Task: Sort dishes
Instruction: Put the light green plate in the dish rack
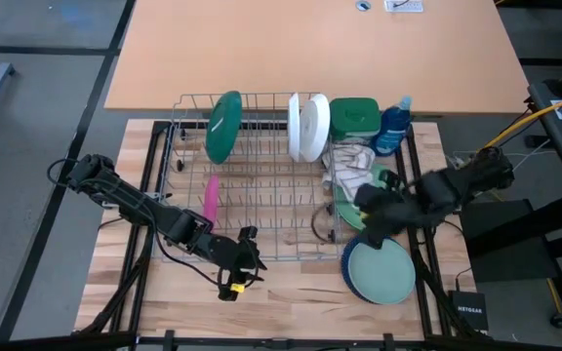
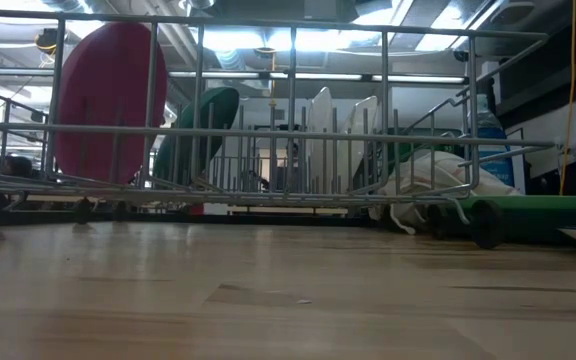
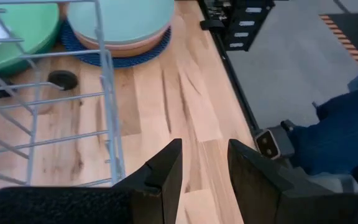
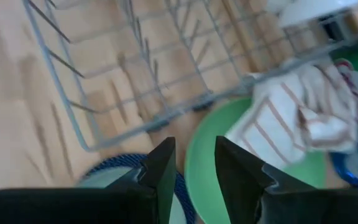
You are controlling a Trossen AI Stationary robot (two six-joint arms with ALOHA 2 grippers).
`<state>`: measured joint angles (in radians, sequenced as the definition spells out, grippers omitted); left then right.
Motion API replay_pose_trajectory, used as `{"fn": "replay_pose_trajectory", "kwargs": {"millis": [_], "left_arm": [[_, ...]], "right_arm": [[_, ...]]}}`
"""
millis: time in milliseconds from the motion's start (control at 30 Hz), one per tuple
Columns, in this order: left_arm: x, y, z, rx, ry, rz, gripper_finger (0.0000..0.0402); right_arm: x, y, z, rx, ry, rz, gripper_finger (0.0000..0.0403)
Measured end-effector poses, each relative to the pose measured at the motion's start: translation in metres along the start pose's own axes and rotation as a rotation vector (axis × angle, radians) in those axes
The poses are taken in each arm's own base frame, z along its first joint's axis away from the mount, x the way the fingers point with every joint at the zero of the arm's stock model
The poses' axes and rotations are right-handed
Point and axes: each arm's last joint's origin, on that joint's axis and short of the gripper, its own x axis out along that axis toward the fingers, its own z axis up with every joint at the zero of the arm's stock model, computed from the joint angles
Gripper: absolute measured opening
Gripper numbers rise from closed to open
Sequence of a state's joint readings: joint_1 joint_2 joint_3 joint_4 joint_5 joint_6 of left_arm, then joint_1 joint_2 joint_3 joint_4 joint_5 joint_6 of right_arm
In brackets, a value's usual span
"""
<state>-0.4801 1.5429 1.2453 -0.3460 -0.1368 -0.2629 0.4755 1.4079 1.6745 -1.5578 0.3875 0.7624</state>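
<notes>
A wire dish rack [image 1: 252,185] holds an upright dark green plate [image 1: 224,127], two white plates [image 1: 307,127] and a pink plate [image 1: 210,198], each standing on edge between the tines. A light green plate [image 1: 349,213] lies flat right of the rack, partly under a striped cloth [image 1: 354,168]. A pale teal plate [image 1: 379,271] tops a stack over a brownish plate [image 3: 123,46] and a navy one [image 3: 151,53]. My left gripper [image 1: 247,258] is open and empty at the rack's near edge. My right gripper [image 1: 371,229] is open and empty above the light green plate [image 4: 210,155] and the stack.
A green square-lidded tub [image 1: 355,115] and a blue bottle [image 1: 393,127] stand at the rack's far right. The rack's near right corner [image 4: 92,146] lies close to my right gripper. Bare wood [image 1: 291,292] shows between the rack and the near edge.
</notes>
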Motion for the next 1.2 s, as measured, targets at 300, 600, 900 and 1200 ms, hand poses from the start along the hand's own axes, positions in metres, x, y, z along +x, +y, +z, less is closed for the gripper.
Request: {"fn": "replay_pose_trajectory", "kwargs": {"millis": [300, 600, 900, 1200], "left_arm": [[0.0, 0.0, 0.007, 0.015, -0.075, 0.019, 0.0117], [0.0, -0.001, 0.01, 0.072, -0.108, 0.014, 0.0117], [0.0, -0.001, 0.01, 0.071, -0.107, 0.014, 0.0117], [0.0, -0.001, 0.01, 0.071, -0.107, 0.014, 0.0117]], "right_arm": [[0.025, 0.041, -0.037, -0.154, 0.046, -0.065, 0.0115], [0.087, 0.043, -0.077, -0.168, 0.175, -0.234, 0.0115], [0.135, 0.042, -0.106, -0.17, 0.232, -0.224, 0.0115], [0.161, 0.04, -0.122, -0.157, 0.214, -0.198, 0.0115]]}}
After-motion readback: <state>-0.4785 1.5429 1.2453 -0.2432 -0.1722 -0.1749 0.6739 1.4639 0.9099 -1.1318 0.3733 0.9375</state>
